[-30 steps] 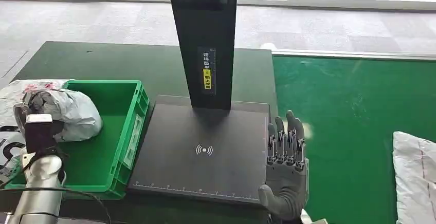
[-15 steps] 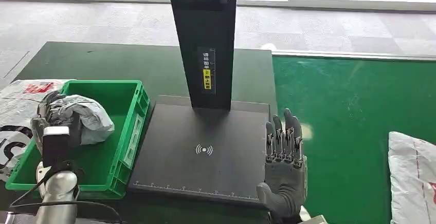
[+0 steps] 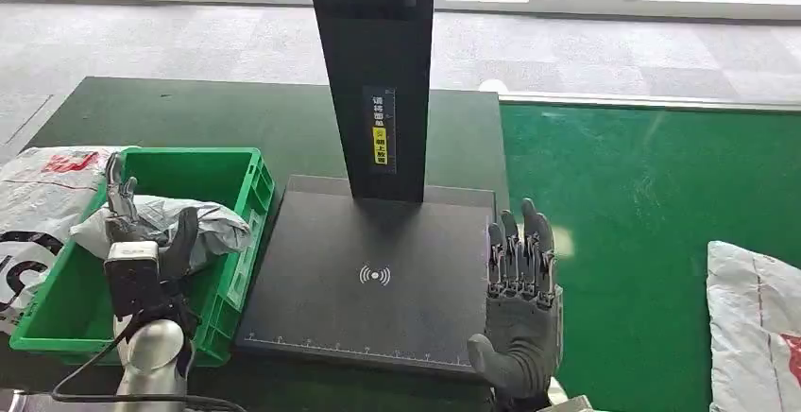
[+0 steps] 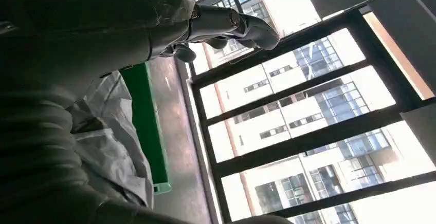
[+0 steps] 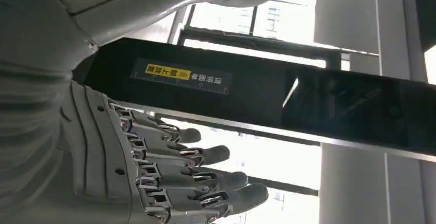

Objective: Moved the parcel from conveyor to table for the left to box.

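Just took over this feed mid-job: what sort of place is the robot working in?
Probably a parcel-sorting station. A green conveyor belt carries a white parcel, a black scanning pad stands beside it, and the left robot hand is releasing a grey parcel in a green crate.

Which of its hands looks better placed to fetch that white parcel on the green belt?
The right hand: it is open, empty and beside the belt with the parcel. The left hand is at the green crate.
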Motion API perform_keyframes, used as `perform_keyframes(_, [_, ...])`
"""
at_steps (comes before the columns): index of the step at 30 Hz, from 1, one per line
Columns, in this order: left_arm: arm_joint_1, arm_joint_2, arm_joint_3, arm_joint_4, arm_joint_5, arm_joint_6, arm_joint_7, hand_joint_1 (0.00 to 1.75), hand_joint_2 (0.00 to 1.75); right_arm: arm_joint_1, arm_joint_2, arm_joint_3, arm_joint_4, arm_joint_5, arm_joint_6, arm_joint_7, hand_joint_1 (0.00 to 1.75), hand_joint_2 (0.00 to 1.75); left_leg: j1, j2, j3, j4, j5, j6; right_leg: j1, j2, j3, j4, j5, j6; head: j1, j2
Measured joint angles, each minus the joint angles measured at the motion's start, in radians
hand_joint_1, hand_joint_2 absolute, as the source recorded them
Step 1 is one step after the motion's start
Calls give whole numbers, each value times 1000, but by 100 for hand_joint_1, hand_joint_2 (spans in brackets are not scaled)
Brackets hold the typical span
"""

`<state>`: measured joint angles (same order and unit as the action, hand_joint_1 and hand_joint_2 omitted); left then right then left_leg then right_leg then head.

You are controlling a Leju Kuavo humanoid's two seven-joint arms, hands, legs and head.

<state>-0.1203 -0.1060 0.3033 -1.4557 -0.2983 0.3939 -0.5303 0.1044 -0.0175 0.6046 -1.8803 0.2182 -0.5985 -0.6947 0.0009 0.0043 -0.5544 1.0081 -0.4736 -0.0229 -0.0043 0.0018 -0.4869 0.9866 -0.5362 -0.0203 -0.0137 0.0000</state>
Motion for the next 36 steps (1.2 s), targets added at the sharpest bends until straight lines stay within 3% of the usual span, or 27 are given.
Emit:
perform_keyframes(10, [0, -15, -10, -7, 0, 25, 6, 0, 0, 4, 2, -2, 3, 6, -4, 0, 0, 175, 0, 0, 0, 0, 0, 0, 0, 0, 0, 0, 0, 0, 0, 0])
perform_keyframes(12, [24, -60, -87, -37, -14, 156, 13, 0, 0, 35, 12, -29, 8, 40, -28, 0, 0, 175, 0, -2, 0, 0, 0, 0, 0, -2, 0, 0, 0, 0, 0, 0])
perform_keyframes(14, [59, -86, -218, -50, -43, 267, 20, 0, 0, 94, 37, -121, 12, 217, -13, 49, 0, 175, 0, -2, -1, 0, 0, 0, 0, -2, 0, 0, 0, 1, 0, 0])
perform_keyframes(15, [72, -102, -273, -50, -24, 281, 2, 0, 0, 113, 71, -245, 29, 314, 6, 96, 0, 0, 0, -2, -1, 0, 0, 1, 0, -2, 0, -1, -1, 1, 0, 0])
perform_keyframes(16, [122, -126, -341, -100, 174, 175, -106, 0, 0, 132, 92, -488, 60, 547, -25, 244, 0, 0, 0, -2, 0, 1, 0, 2, -2, -2, 0, -1, 0, 2, 0, 0])
perform_keyframes(17, [138, -134, -354, -119, 228, 119, -131, 0, 0, 143, 101, -556, 68, 711, -46, 337, 0, 0, -1, -2, 0, 1, 0, 2, -2, -2, 0, -1, 0, 2, 0, 0])
perform_keyframes(19, [149, -136, -376, -126, 285, 14, -141, 0, 0, 159, 102, -632, 71, 834, -29, 422, 0, 0, -1, -3, 0, 1, -1, 3, -2, -3, 0, -1, 0, 2, 0, 0])
perform_keyframes(21, [153, -136, -399, -120, 345, -105, -141, 0, 0, 175, 99, -731, 73, 869, 34, 434, 0, 0, -1, -4, -1, 1, -1, 3, -2, -4, 1, -1, -1, 3, 0, 0])
perform_keyframes(22, [153, -136, -407, -116, 353, -130, -142, 0, 0, 180, 99, -773, 75, 869, 50, 430, 0, 175, -1, -4, -1, 1, -1, 3, -2, -4, 0, -1, -1, 3, 0, 0])
perform_keyframes(25, [151, -137, -423, -103, 364, -193, -145, 0, 0, 187, 98, -874, 77, 918, 96, 429, 0, 175, -1, -2, 0, 1, -1, 4, -3, -3, 0, -1, -1, 3, 0, 0])
perform_keyframes(28, [148, -141, -437, -92, 367, -220, -160, 0, 0, 201, 94, -981, 77, 1062, 130, 466, 0, 175, -1, -3, 0, 1, -1, 4, -4, -4, 0, -1, -1, 3, 0, 0])
perform_keyframes(33, [127, -145, -451, -61, 375, -221, -115, 0, 0, 165, 37, -1213, 135, 1204, 325, 422, 0, 175, -2, -3, 0, 1, -1, 7, -4, -3, 0, -1, 0, 5, 0, 0])
perform_keyframes(36, [114, -147, -457, -41, 375, -221, -112, 0, 0, 142, 13, -1311, 176, 1220, 335, 406, 0, 175, -4, -4, 0, 1, -1, 8, -5, -4, 1, -1, 0, 7, 0, 0])
